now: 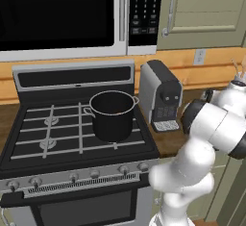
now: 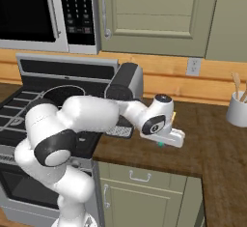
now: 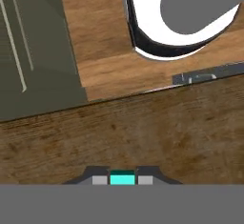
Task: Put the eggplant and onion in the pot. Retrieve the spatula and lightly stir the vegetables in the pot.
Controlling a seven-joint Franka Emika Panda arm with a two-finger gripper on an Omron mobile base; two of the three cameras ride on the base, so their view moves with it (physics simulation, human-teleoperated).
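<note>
Hand view | end effector (image 3: 122, 179) clenched on green spatula (image 3: 122, 178) | low over wooden counter (image 3: 143, 132)

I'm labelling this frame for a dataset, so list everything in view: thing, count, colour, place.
pot: 1, black with silver rim, on the stove's right burners
stove: 1, black and silver, left of the counter
microwave: 1, silver with black door, above the stove
coffee machine: 1, silver and black, on the counter beside the stove
counter: 1, dark wood, right of the stove
cabinets: olive green, above and below the counter
outlet: 1, white, on the wooden backsplash
cup: 1, grey, holding pale wooden utensils, far right of the counter
spatula: 1, green part visible, between the fingertips
gripper: 1, white, shut on the spatula, low over the counter
</note>
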